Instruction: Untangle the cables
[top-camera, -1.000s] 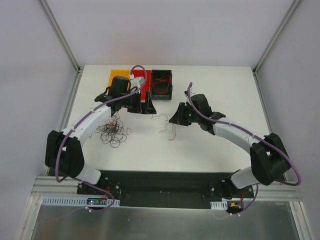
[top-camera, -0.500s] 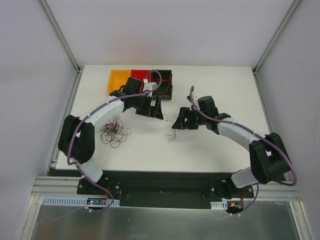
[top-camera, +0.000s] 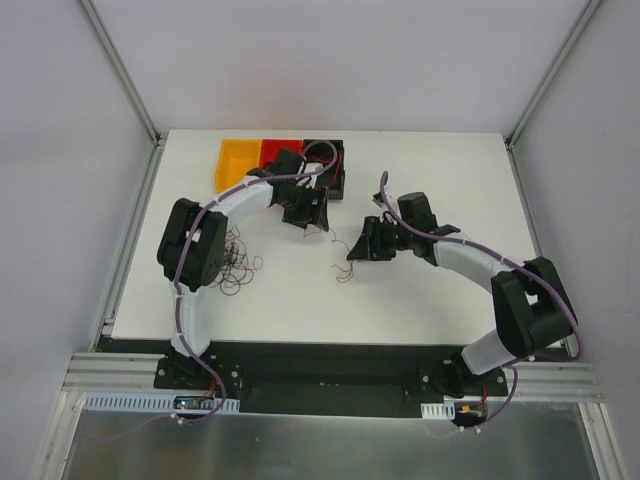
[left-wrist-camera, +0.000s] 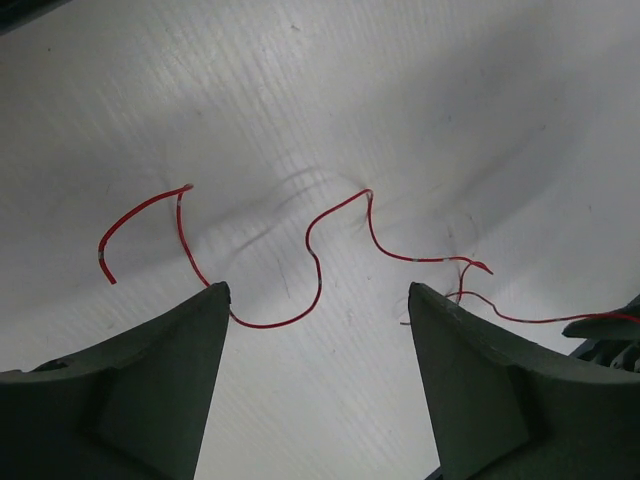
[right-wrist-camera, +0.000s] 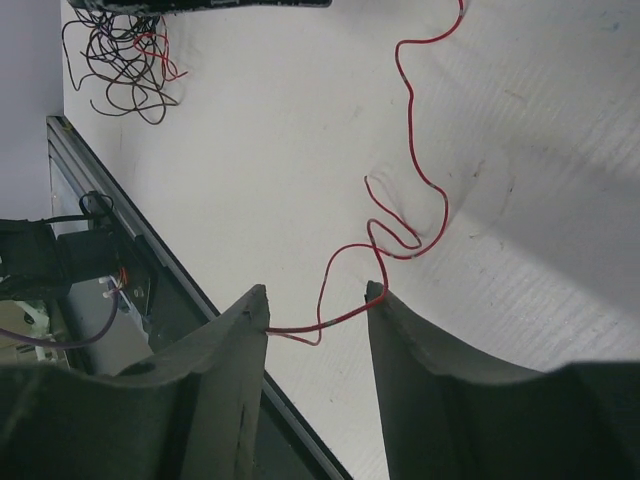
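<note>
A loose thin red cable (left-wrist-camera: 316, 262) lies in curls on the white table below my left gripper (left-wrist-camera: 318, 292), which is open and empty above it. The same cable (right-wrist-camera: 411, 150) runs to my right gripper (right-wrist-camera: 317, 298), whose jaws stand apart with the cable's end crossing between the tips. In the top view the left gripper (top-camera: 312, 218) and right gripper (top-camera: 352, 250) face each other, the red cable (top-camera: 343, 268) near the right one. A tangle of dark cables (top-camera: 230, 262) lies to the left, also in the right wrist view (right-wrist-camera: 122, 55).
Orange (top-camera: 236, 160), red (top-camera: 275, 148) and black (top-camera: 340, 150) bins stand in a row at the table's far edge, partly covered by the left arm. The table's near edge and black base rail (right-wrist-camera: 110, 260) lie well away from the right gripper.
The left arm has swung right, its elbow folding in over the tangle and its gripper moving toward the black bin. The right gripper has shifted slightly right and nearer.
</note>
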